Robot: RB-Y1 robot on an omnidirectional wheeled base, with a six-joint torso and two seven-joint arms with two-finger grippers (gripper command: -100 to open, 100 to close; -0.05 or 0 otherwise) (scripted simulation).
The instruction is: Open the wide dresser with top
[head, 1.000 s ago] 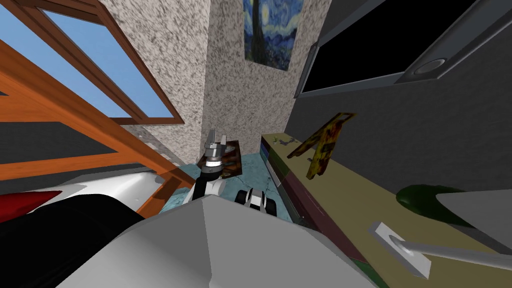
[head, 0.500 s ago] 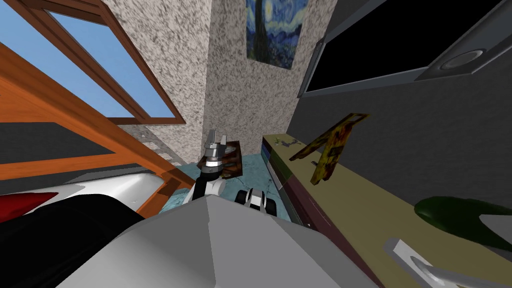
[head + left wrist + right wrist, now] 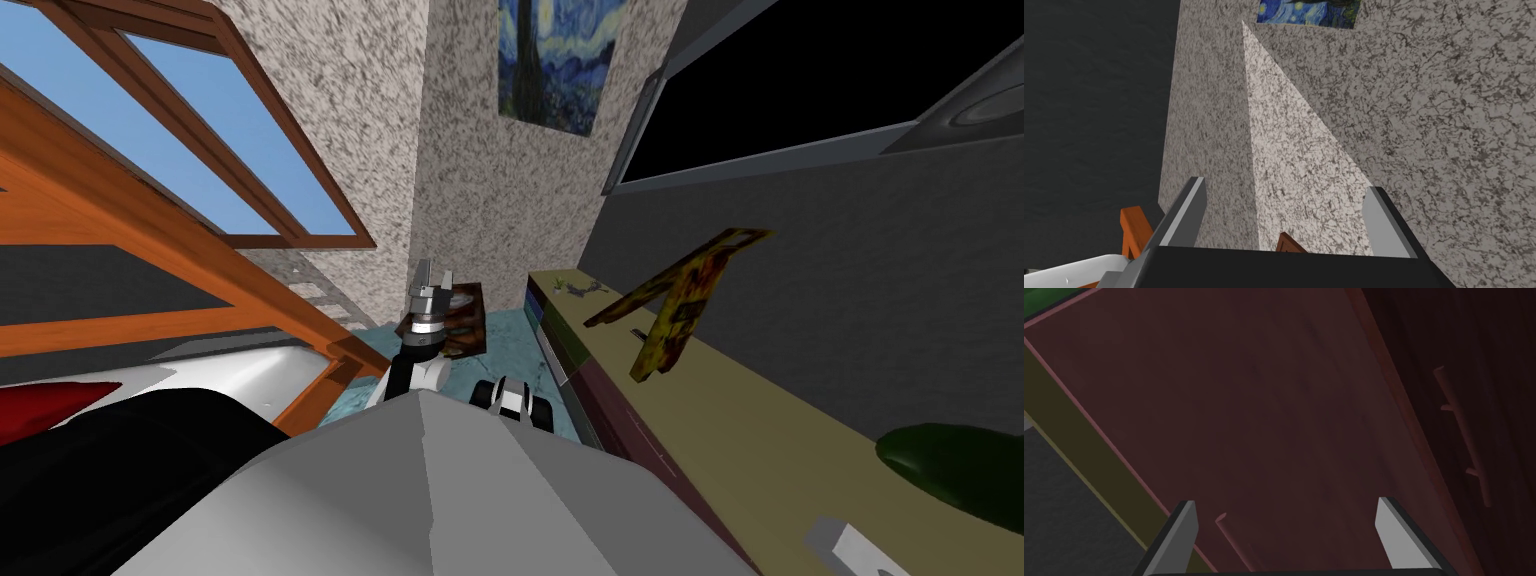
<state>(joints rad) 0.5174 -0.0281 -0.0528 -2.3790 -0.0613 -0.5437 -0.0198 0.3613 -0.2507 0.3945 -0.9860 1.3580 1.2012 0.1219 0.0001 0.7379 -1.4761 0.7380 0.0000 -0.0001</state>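
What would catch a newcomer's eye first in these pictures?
The swirling blue painting high on the speckled wall and the big wooden-framed window left of it, bright blue, stand out first. Along the right runs the long dresser with an olive top, a mottled yellow stand leaning on it. The open right gripper faces its dark red drawer front, a bar handle close by.

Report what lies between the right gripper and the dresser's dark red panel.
Nothing: the right wrist view shows bare space from the open right gripper to the dark red panel and its rod handle.
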